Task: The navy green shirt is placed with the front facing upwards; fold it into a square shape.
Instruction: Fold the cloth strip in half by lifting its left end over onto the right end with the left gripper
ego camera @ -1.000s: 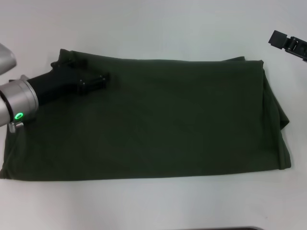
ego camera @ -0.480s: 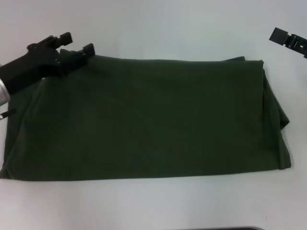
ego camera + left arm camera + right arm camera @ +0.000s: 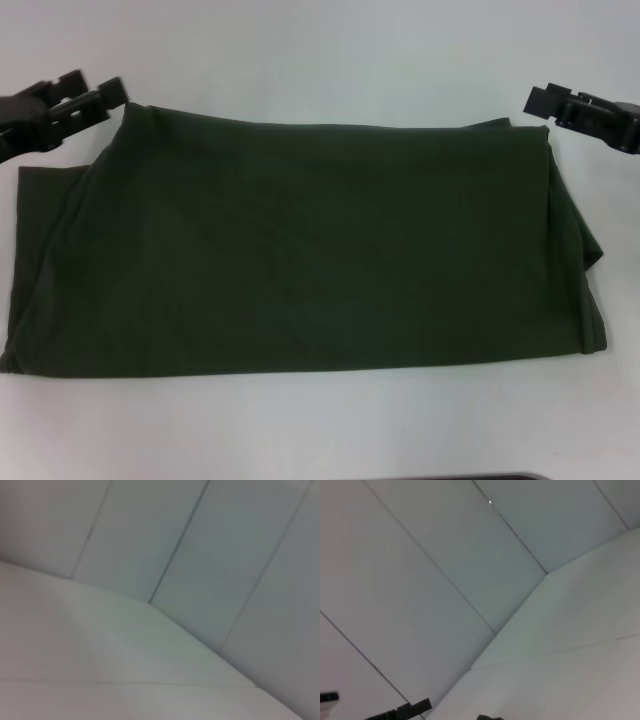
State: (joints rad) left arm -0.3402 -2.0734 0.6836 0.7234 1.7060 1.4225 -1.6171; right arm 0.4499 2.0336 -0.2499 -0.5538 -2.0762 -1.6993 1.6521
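The navy green shirt [image 3: 300,250] lies flat on the white table [image 3: 300,60], folded into a wide rectangle. Its letters and collar are hidden, and folded layers show along its right edge [image 3: 585,260]. My left gripper [image 3: 92,90] is open and empty, just off the shirt's far left corner, not touching the cloth. My right gripper [image 3: 556,102] is open and empty above the table, beside the shirt's far right corner. Both wrist views show only the table and wall panels, with no shirt.
Bare white table [image 3: 320,430] runs all around the shirt. A panelled wall [image 3: 210,555] stands behind the table. A small dark shape [image 3: 400,711] shows far off at the edge of the right wrist view; I cannot tell what it is.
My left gripper has lifted off the shirt's far left part and pulled back left past the corner. My right gripper has moved left, closer to the far right corner.
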